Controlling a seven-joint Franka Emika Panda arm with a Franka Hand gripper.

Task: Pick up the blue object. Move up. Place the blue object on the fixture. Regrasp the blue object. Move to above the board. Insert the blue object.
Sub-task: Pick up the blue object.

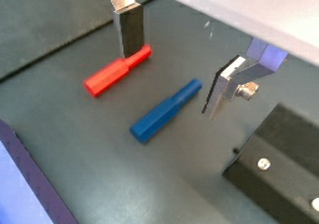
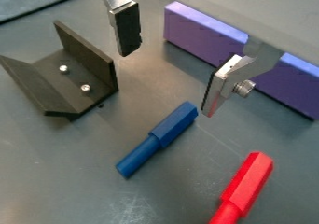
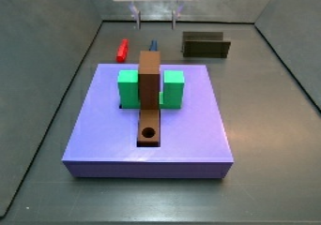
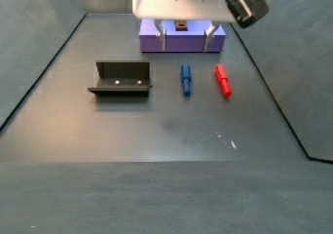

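The purple platform (image 3: 189, 135) is the largest item on the dark bench (image 4: 169, 131); it carries a green block (image 3: 128, 88) through which the board (image 3: 149, 97), a long brown plank with a round hole near one end, passes. The fixture (image 4: 120, 79), a dark U-shaped bracket with two pale screws, stands on the bench apart from the platform. The blue object (image 2: 157, 139) is a short peg, thicker over one half and thinner over the other, lying flat on the bench just beside the similar red peg (image 2: 242, 189) and not touching it. The gripper (image 2: 173, 62) hangs above the blue object; its fingers (image 2: 125, 27) are spread wide, holding nothing and touching nothing, the peg lying below the gap between them in both wrist views.
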